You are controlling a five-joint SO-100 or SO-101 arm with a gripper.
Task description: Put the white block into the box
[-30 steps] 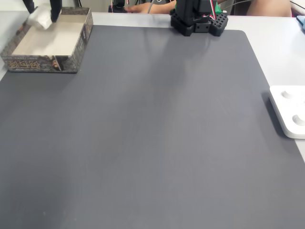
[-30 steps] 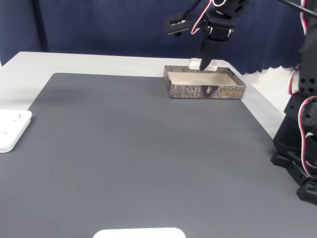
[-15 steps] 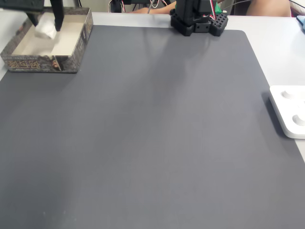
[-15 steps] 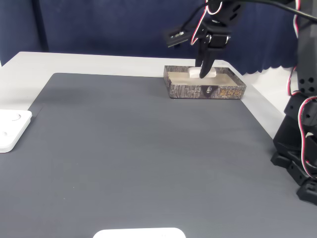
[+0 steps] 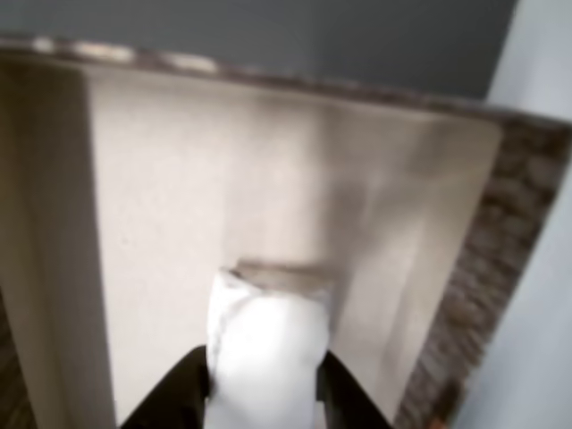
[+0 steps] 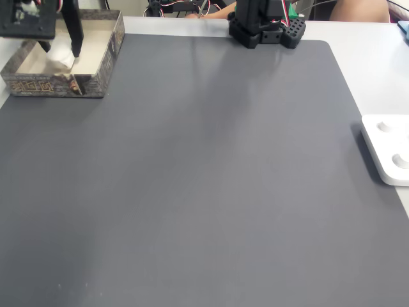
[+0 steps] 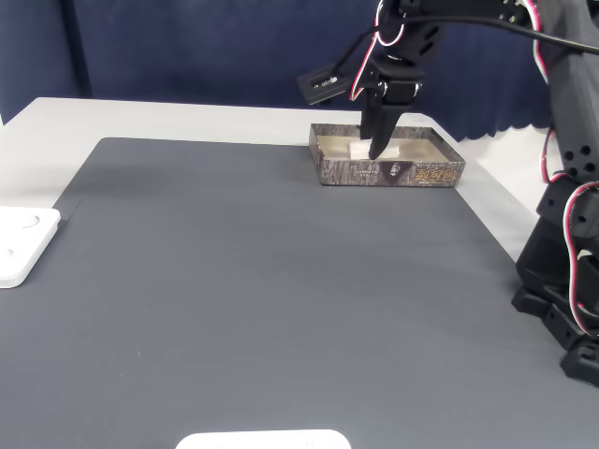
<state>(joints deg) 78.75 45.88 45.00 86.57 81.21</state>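
While gripped, white block (image 5: 266, 357) inside box (image 5: 161, 179)

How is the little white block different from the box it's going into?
The white block is small and solid; the box is much bigger and hollow, with raised walls. The block is plain white, while the box has dark patterned outer walls and a cream inside. The block is gripped by the end effector, but the box rests on the grey mat. Both look roughly rectangular.

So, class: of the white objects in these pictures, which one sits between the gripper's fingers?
The small white block, held inside the box; the knobbed white device lies apart at the mat's edge.
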